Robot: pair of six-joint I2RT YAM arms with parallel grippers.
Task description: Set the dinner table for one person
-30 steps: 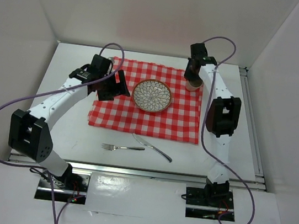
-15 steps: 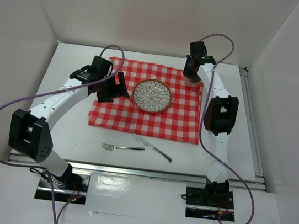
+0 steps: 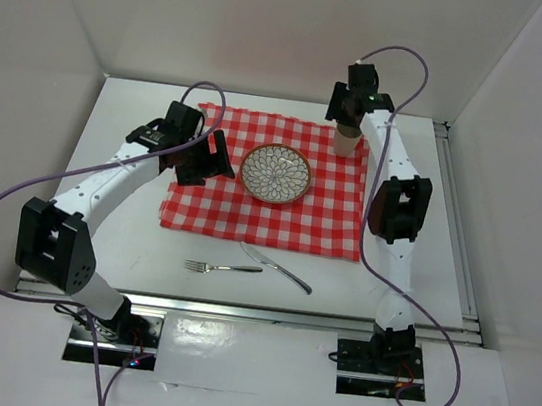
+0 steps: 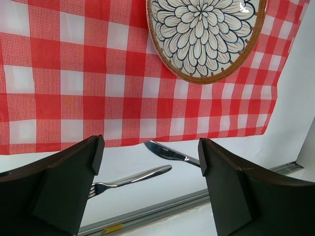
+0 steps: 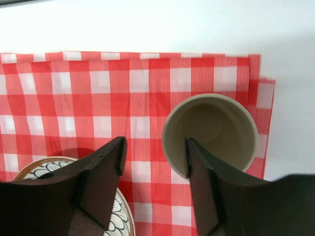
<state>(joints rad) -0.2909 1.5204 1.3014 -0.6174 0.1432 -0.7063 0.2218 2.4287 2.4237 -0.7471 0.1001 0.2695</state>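
A: Since the cutlery isn't placed yet, start near. What's by the left gripper [image 4: 150, 147]?
B: Its fingers are wide apart, holding nothing. The fork [image 4: 132, 178] and knife [image 4: 172, 155] show between them, on the bare dinner table [image 3: 175, 240], on the base side of the tool. Beyond it are the checked cloth [image 4: 74, 73] and the plate [image 4: 206, 34], which sits on the cloth.
A: And the far end?
B: The right gripper [image 5: 153, 147] is spread too, gripping nothing. The cup [image 5: 216, 128] stands upright just right of its gap, on the cloth's far right corner. The right finger overlaps the cup's left rim in the wrist view. Can't tell if they touch.
A: So what's the step?
B: Looks like the cup is set down and the tool needs to clear it. Best to go straight up first and only then swing away. A sideways move could clip the rim and tip the cup or slide it off the corner.
A: And the cutlery after that?
B: Probably. It's thin metal lying flat on a hard top, so pinch low, across the handle.
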